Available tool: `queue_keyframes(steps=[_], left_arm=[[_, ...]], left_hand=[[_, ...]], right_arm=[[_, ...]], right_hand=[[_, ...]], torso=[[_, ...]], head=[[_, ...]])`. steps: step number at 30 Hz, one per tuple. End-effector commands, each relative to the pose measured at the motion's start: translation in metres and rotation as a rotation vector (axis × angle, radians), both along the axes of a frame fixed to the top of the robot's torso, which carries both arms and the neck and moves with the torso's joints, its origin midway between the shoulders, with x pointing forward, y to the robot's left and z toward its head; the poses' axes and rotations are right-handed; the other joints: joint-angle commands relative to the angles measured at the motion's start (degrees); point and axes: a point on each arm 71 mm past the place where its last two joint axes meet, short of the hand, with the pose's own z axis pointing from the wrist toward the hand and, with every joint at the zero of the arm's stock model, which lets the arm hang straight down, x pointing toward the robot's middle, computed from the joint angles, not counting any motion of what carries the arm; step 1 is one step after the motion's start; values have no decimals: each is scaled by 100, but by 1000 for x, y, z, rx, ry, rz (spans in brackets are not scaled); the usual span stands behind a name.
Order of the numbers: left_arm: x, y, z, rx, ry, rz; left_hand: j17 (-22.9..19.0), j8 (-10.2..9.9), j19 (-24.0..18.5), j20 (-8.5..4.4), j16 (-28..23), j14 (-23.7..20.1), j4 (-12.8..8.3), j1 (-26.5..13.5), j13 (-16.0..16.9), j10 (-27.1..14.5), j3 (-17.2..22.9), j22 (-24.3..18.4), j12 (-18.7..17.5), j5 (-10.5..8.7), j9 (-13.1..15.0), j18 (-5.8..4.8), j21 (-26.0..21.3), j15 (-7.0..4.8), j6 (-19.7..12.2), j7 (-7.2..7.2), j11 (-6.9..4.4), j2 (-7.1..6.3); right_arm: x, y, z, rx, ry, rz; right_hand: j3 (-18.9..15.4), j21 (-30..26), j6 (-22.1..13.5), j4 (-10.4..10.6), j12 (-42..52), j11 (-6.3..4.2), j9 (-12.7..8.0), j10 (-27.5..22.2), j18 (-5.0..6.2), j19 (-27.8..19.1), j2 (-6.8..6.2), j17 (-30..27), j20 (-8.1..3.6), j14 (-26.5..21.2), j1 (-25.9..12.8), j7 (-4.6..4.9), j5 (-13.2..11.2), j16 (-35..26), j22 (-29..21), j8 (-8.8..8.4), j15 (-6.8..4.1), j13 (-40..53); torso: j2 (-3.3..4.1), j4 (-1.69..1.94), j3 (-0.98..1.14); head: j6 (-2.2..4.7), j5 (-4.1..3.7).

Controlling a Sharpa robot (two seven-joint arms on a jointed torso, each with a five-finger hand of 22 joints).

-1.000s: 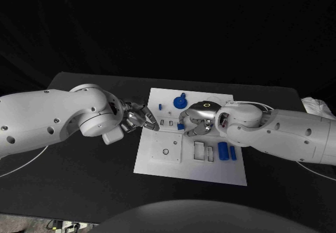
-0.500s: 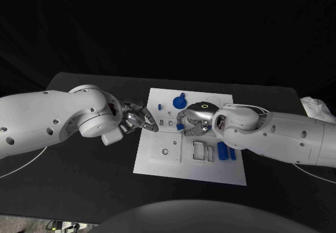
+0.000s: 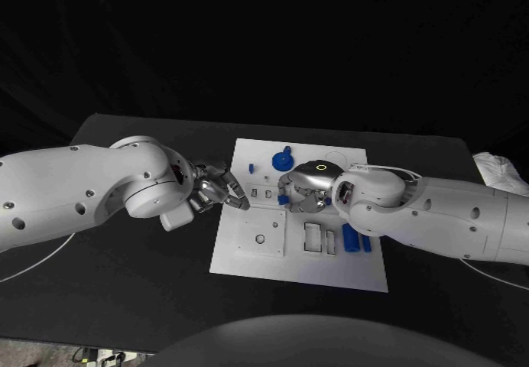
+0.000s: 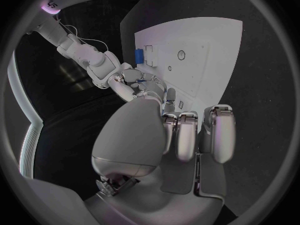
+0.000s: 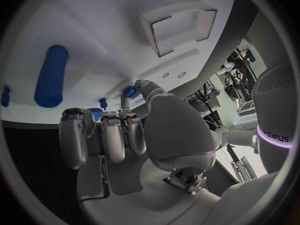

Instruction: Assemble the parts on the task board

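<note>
Task board (image 3: 303,264): white rectangular plate lying flat in the middle of the black table (image 3: 132,267), its face cut with shallow rectangular recesses and small round holes.
Parts at the far end: a blue round piece (image 3: 284,160) with a stem, and a thin blue pin (image 3: 251,167) beside it.
Parts on the robot's right side: a long blue cylinder (image 3: 351,238) lying flat — a shorter blue bar (image 3: 366,241) just beside it.
Right hand (image 3: 304,191): over the board's middle, thumb and a finger pinching a small blue part (image 3: 283,199); the other fingers curled side by side.
Left hand (image 3: 217,189): at the board's left edge, fingers bunched together — whether they hold anything, I cannot tell.
</note>
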Motion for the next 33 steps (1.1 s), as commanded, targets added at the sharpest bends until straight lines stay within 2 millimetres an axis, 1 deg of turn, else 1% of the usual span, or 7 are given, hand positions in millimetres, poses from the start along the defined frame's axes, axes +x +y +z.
queue_keyframes(steps=[1, 5, 11, 18, 25, 32, 33], left_arm=[[-1, -2, 0, -2, 5, -16], [-1, -2, -1, -2, 5, -17], [0, -3, -1, -3, 5, -18], [0, -3, -2, -3, 5, -19], [3, -2, -1, -24, -16, -12], [7, -1, 1, -69, -51, -28], [7, -1, 2, -77, -55, -32]], left_hand=[[1509, -27, 145, 38, 14, 603, -5, 12, 1495, 628, 22, 959, -10, -12, -4, -8, -32, 15, 0, 7, 13, 59], [1509, -27, 143, 39, 14, 603, -5, 13, 1495, 628, 22, 957, -10, -11, -6, -7, -33, 16, 0, 8, 14, 61], [1509, -27, 137, 40, 14, 603, -5, 16, 1495, 628, 24, 951, -10, -10, -11, -5, -38, 17, 1, 8, 14, 64], [1509, -23, 132, 42, 14, 603, -29, 46, 1495, 628, 29, 948, -10, -14, -24, -4, -43, 17, 6, 5, 12, 58], [1509, -23, 128, 43, 14, 603, -20, 31, 1495, 628, 12, 945, -10, -21, -34, -3, -47, 19, 5, 12, 16, 41], [1509, -38, 112, 66, 14, 603, 304, -361, 1495, 628, -252, 940, -10, -205, -122, 0, -64, 44, -2, 31, 40, -102], [1509, -40, 107, 70, 14, 603, 350, -457, 1495, 628, -311, 937, -10, -273, -135, 1, -68, 50, -3, 38, 46, -122]], right_arm=[[0, -1, -4, -18, -8, -14], [1, -2, -6, -8, -10, -16], [2, -2, -6, 13, -19, -15], [1, -5, -3, 62, -29, -12], [-1, -12, 4, 161, -68, -1], [-7, -18, 16, 253, -109, 2], [-8, -18, 17, 263, -112, 3]], right_hand=[[77, -24, 126, -37, 1, 30, 96, 607, 44, -39, 25, 1505, -12, 608, 58, -7, 41, 20, 1227, 145, 32, 1506], [187, -16, 337, -149, 1, -5, 280, 607, 42, -27, 82, 1505, -31, 608, 127, -68, 88, 20, 1231, 408, 3, 1506], [265, -3, 494, -217, 1, -46, 403, 607, 38, -10, 103, 1505, -61, 608, 128, -123, 110, 20, 1237, 577, -33, 1506], [302, 60, 605, -239, 1, -88, 470, 607, 19, 56, 103, 1505, -91, 608, 92, -173, 134, 20, 1263, 670, -69, 1506], [323, 120, 637, -251, 1, -112, 496, 607, 0, 117, 83, 1505, -113, 608, 70, -197, 202, 20, 1287, 697, -92, 1506], [323, 138, 638, -252, 1, -118, 500, 607, -5, 135, 61, 1505, -120, 608, 54, -201, 220, 20, 1295, 696, -99, 1506], [323, 137, 638, -253, 1, -118, 500, 607, -5, 135, 60, 1505, -121, 608, 54, -201, 221, 20, 1295, 696, -100, 1506]], torso=[[0, 0, 4], [1, 0, 7], [-3, -7, 5], [0, -3, 7], [0, -8, 10], [3, -14, 11], [2, -15, 9]], head=[[0, 8], [0, 17], [0, 18], [0, 24], [0, 52], [0, 67], [0, 64]])
